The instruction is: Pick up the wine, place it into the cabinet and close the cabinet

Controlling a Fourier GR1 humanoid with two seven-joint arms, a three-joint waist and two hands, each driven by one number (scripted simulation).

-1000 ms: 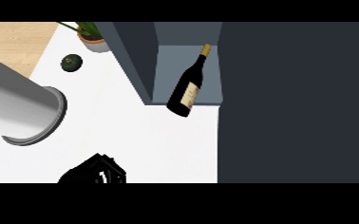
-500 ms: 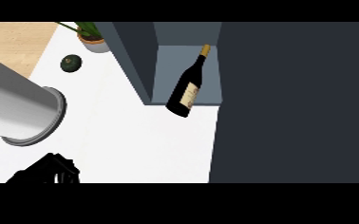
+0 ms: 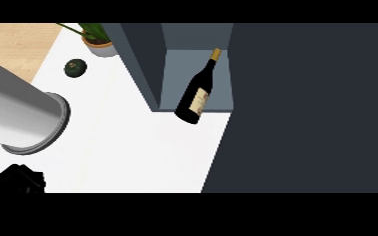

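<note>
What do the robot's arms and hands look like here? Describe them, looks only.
Little shows. A wide grey object, not an arm but a smooth rounded tube with a paler rim at its end, crosses the left side of the head view. Below it, in the lower left corner, sits a black, blocky hand; its fingers cannot be made out. No cables or markings are visible. The other arm and hand are out of view.

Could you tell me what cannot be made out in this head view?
- Left hand: cut off by the lower left corner; its fingers cannot be read.
- Right hand: not in view.
- Cabinet: the large dark panel at right covers that side; the door's position is unclear.
- Wine: label too small to read.
- Plant: cropped by the top edge.
</note>
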